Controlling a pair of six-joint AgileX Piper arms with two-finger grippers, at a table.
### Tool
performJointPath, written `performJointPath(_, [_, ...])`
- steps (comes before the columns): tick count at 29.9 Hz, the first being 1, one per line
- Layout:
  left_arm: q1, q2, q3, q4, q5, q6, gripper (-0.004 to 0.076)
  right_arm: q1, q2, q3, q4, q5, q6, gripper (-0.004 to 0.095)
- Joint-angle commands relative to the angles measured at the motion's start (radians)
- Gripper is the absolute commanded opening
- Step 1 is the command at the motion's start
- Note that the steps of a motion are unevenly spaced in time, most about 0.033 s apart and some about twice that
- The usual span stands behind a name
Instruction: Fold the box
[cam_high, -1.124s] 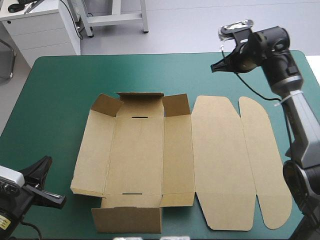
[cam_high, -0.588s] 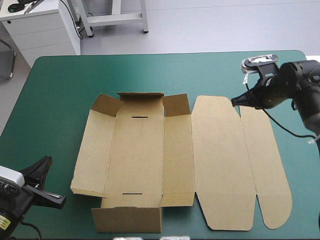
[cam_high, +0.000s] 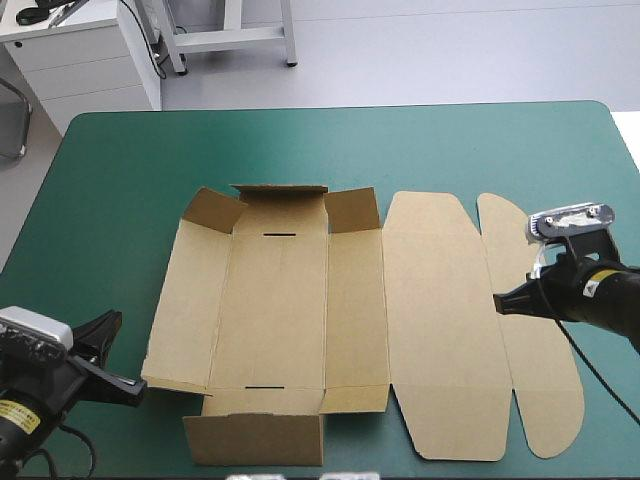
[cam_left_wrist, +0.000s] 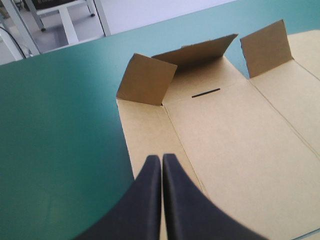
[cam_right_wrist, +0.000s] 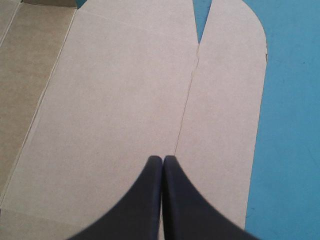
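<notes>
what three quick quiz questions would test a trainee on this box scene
1. True or false: the right gripper has its fingers open.
2. The right gripper is over which part of the box? A the slotted panel; B the crease beside the rounded end flap; C the bare teal-green cover.
3. Fill in: the left gripper is by the box's near-____ corner.
Key: 1 false; 2 B; 3 left.

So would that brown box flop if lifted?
Probably light: the box is one thin board sheet, so a push may slide it over the teal-green cover. It likely hinges at its creases, since its end flaps stand up.
</notes>
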Motion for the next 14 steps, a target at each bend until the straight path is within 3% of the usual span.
performJointPath(1, [0.000,0.085,-0.064,-0.015,-0.051,-0.009,-0.0008,-0.006,-0.061,0.018,0.003,-0.050,-0.009,-0.0020])
performJointPath(9, [0.000,0.334,-0.288,-0.010,0.053,0.001,-0.0006,-0.006,-0.120,0.103,0.012,-0.052,-0.005,-0.0020])
performJointPath(14, [0.000,0.534,-0.481,0.000,0.232,0.015,0.0018,-0.006,-0.120,0.118,0.013,-0.047,-0.005,-0.0020])
